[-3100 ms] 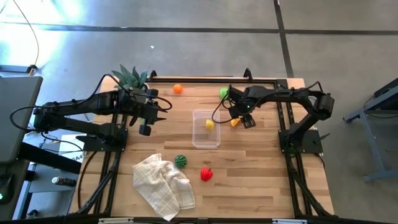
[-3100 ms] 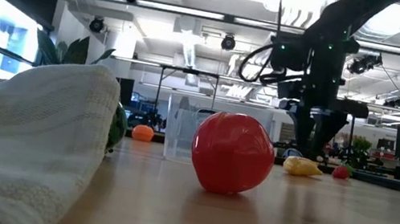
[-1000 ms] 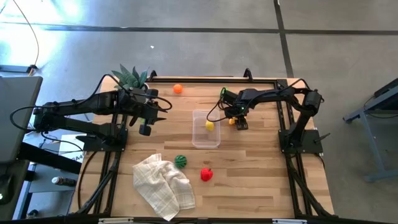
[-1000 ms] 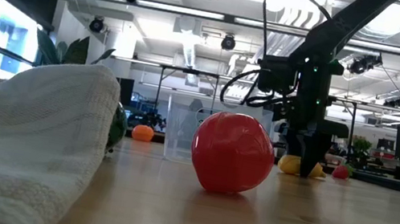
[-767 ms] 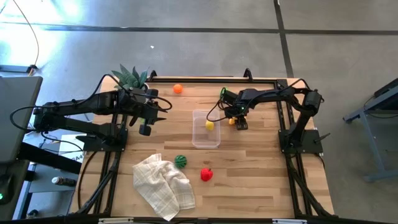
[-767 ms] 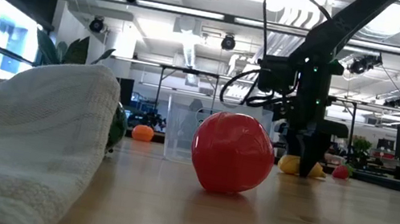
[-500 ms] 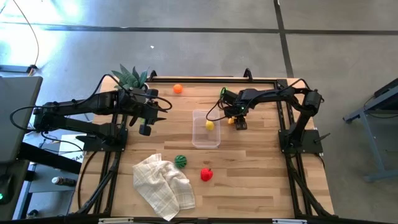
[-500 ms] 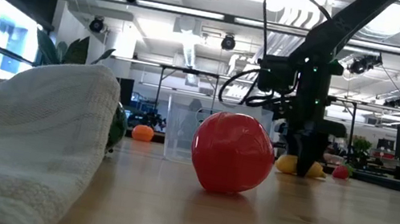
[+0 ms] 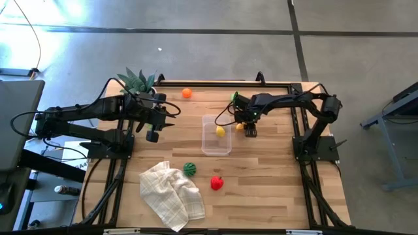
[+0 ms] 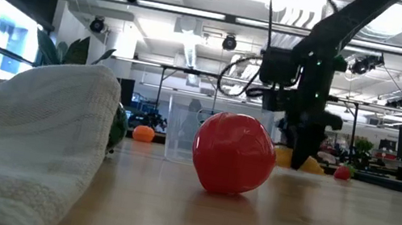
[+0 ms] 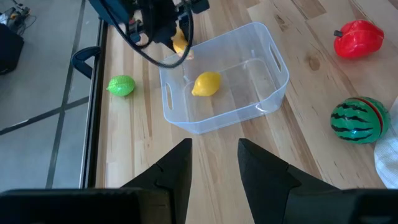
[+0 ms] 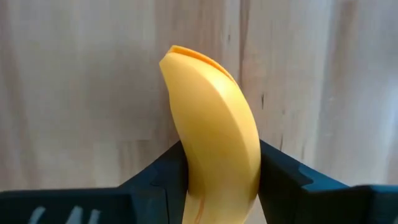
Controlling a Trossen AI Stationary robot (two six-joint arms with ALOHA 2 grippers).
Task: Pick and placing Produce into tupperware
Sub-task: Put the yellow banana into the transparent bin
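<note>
My right gripper [image 12: 214,180] is clamped on the banana [image 12: 214,143]; I should lift clear before crossing the tupperware [image 9: 216,135] rim beside it.

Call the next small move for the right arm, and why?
Probably lift the banana up and over the tub's open top, then release. The right gripper is shut on it, both fingers pressed against its sides, and in the low view it is still down near the table. The tub sits just beside it, holding only a lemon. The left gripper waits apart.
</note>
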